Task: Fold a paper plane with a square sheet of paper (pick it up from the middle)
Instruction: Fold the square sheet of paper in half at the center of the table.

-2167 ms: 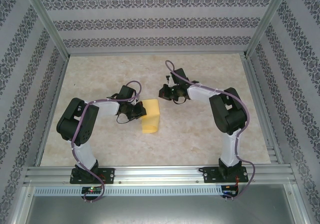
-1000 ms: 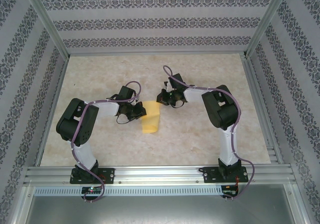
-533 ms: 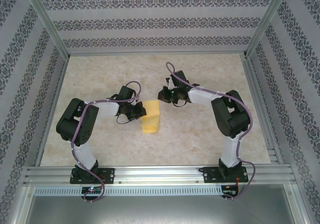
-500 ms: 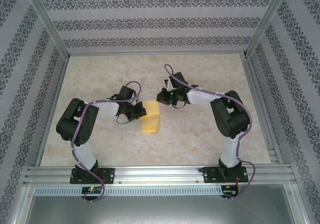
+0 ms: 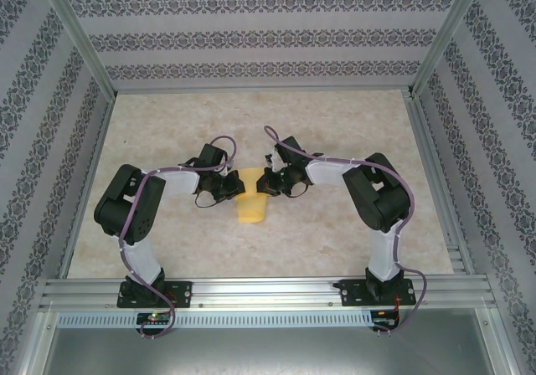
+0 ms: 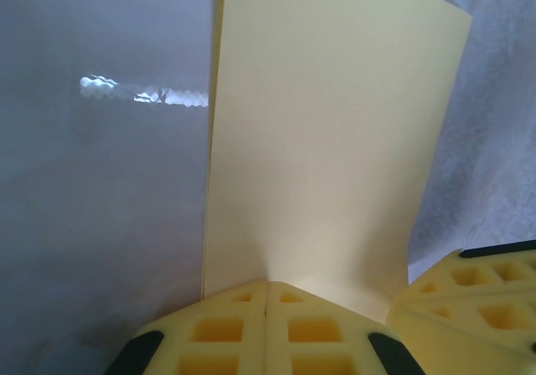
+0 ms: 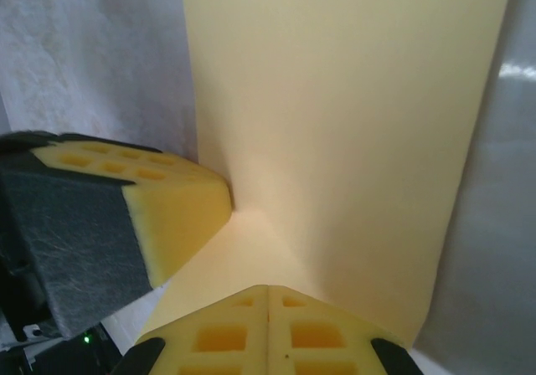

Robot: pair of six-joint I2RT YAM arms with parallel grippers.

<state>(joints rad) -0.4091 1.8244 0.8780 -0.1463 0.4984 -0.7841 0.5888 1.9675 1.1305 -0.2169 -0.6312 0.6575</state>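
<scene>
Paper first: found the square sheet of paper [image 5: 250,209] folded into a narrow strip, bent, not flat, on the table [image 5: 352,124] between the arms. Saw left gripper [image 5: 237,192] and right gripper [image 5: 264,184] both pressed together, tips touching its far half.

Top camera high behind bases [image 5: 155,291], facing down; wrist cameras close on paper [image 5: 249,212] (shared with top).
</scene>
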